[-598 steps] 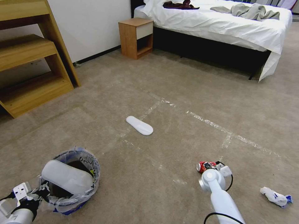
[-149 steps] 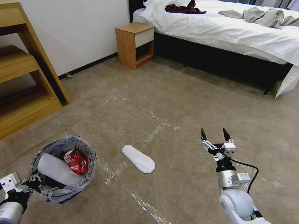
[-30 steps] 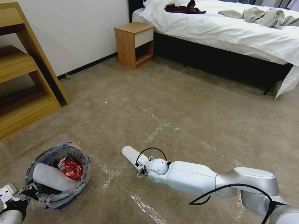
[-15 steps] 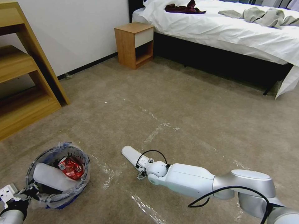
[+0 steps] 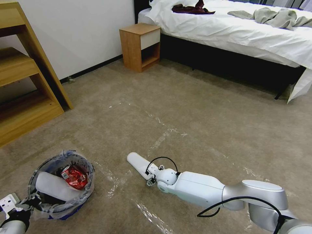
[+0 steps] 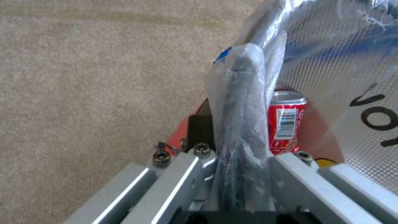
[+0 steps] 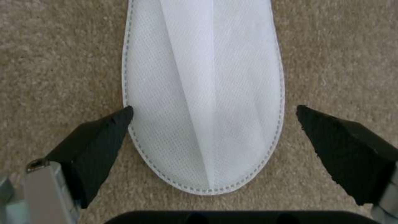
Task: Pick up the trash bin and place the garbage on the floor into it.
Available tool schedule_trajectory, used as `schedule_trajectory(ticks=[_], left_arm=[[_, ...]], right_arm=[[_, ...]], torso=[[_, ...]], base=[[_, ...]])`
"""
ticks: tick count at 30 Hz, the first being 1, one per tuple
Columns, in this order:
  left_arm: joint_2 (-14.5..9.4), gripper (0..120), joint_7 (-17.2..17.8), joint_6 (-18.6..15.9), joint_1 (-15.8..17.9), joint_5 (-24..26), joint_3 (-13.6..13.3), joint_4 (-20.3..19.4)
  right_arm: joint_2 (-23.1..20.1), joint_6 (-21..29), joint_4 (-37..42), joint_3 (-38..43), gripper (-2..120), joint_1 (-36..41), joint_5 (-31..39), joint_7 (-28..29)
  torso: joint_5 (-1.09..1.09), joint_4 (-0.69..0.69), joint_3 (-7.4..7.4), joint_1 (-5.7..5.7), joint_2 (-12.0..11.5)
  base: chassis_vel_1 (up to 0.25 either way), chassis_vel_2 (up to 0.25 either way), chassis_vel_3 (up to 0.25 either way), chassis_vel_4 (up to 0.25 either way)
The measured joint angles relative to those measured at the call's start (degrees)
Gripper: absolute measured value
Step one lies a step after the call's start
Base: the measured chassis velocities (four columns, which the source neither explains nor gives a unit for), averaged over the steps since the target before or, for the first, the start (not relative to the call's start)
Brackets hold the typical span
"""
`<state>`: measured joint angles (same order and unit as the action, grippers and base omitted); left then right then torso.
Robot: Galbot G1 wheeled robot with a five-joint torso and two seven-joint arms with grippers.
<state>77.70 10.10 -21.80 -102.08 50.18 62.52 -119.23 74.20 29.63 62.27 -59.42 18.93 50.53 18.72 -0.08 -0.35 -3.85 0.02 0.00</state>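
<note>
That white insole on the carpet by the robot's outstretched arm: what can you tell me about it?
The white insole is a flat, elongated piece with rounded ends, of what looks like thin woven fabric, with a stitched seam along its edge and a lengthwise crease down its middle. It lies flat on the beige carpet, angled diagonally, to the right of the trash bin. The right gripper is open with its black fingertips on either side of one rounded end; one tip is at the edge, the other apart.

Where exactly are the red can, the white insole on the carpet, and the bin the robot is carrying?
red can (image 5: 74,176): head view, on its crushed red side, inside the bin.
white insole (image 7: 203,93): right wrist view, middle of its stitched fabric.
trash bin (image 5: 87,182): head view, on its bag-covered rim.
</note>
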Motion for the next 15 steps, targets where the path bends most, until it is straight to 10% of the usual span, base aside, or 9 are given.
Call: schedule_trajectory(ticks=[15], left_arm=[[-0.1,1,-0.1,0.3,0.2,-0.2,-0.4,0.8]], right_arm=[[0.5,-2.1,-1.9,0.7,98,1.0,-1.5,-0.9]], torso=[[0.00,-0.01,0.00,0.00,0.0]], base=[[0.000,0.000,0.000,0.000]])
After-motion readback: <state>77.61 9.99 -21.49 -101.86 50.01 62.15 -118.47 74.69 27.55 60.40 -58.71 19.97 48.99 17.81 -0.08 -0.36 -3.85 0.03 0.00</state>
